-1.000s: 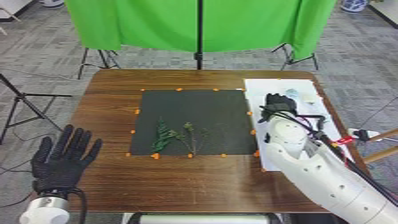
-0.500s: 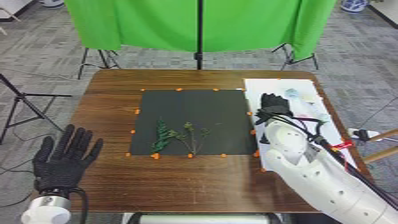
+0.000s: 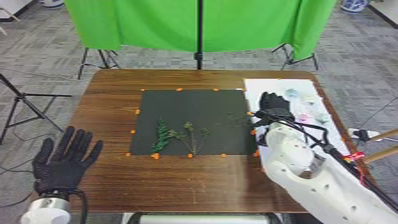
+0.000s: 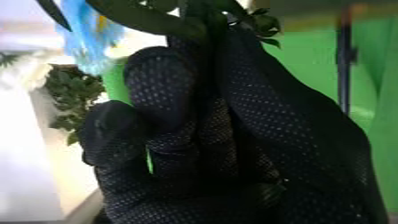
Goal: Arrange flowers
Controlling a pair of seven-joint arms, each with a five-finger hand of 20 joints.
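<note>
Likely placing step | right hand [image 3: 274,103] is pinching leafy sprig [image 4: 142,16] by right edge of black mat [image 3: 191,107] | next: lowering it onto mat

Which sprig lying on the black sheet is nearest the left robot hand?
The dense leafy sprig; the branching sprig, sparser and thin-stemmed, lies to its right.

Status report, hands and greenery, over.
Left hand open, empty. Right hand pinching dark green leafy sprig at right edge of black rectangular mat. Green frond and thin-stemmed sprig lie on mat. Nothing visibly in the way.
</note>
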